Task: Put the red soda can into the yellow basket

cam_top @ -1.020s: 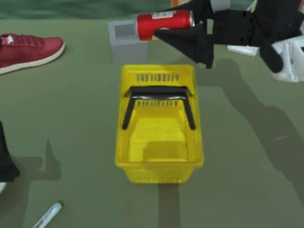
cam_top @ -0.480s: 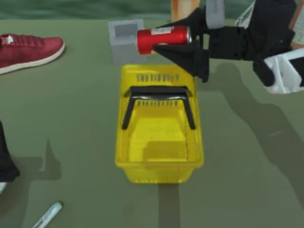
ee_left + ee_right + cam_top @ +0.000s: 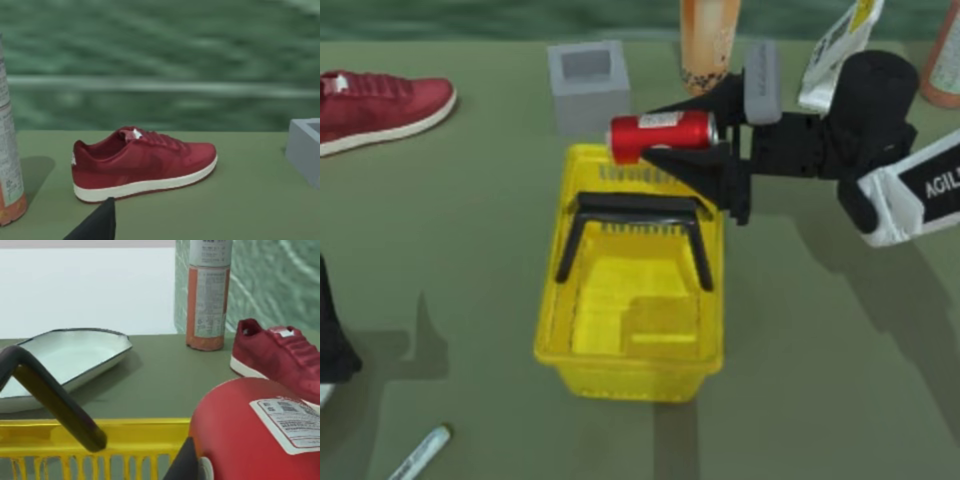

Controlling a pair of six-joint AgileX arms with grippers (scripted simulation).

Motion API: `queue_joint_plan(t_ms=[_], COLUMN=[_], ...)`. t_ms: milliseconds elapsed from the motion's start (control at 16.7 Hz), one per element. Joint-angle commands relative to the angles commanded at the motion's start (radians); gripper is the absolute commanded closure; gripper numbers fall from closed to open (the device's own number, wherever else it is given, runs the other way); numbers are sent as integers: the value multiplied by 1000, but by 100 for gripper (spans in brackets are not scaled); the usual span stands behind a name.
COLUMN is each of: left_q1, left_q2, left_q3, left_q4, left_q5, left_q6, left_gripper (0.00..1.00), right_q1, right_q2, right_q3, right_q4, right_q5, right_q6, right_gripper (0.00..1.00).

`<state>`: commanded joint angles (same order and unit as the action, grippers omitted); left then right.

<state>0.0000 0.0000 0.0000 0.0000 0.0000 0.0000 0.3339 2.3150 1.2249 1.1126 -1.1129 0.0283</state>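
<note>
The red soda can (image 3: 660, 135) lies sideways in the air over the far rim of the yellow basket (image 3: 552, 300), and my right gripper (image 3: 692, 135) is shut on it. The right wrist view shows the can (image 3: 250, 435) close up, above the basket's slotted rim (image 3: 100, 440) and black handle (image 3: 50, 395). The basket sits skewed, with its near end towards the left, and its handle (image 3: 630, 212) is folded across the opening. My left arm (image 3: 332, 345) is parked at the table's left edge. One dark finger (image 3: 100, 225) shows alone in its wrist view, holding nothing.
A grey cube box (image 3: 588, 82) stands just beyond the basket. A tall orange-white can (image 3: 708, 40), a white bag (image 3: 835, 50) and a pinkish-orange cylinder (image 3: 942, 60) line the back. A red shoe (image 3: 380, 105) is far left, and a marker (image 3: 418, 452) lies near left.
My right gripper has carried the can nearer and lower, from beside the grey box to above the basket's far rim. The basket has shifted left and turned slightly.
</note>
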Motion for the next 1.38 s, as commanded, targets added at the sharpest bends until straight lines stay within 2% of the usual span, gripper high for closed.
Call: queue_joint_plan(t_ms=[120, 900, 1380], left_q1=[0, 0, 0], left_q2=[0, 0, 0], left_q3=[0, 0, 0], left_q4=[0, 0, 0], left_q5=[0, 0, 0], left_q6=[0, 0, 0], left_gripper=[0, 0, 0], right_q1=[0, 0, 0], right_q2=[0, 0, 0], right_q3=[0, 0, 0], right_q4=[0, 0, 0], right_q5=[0, 0, 0], right_q6=[0, 0, 0], right_gripper=[100, 2, 0])
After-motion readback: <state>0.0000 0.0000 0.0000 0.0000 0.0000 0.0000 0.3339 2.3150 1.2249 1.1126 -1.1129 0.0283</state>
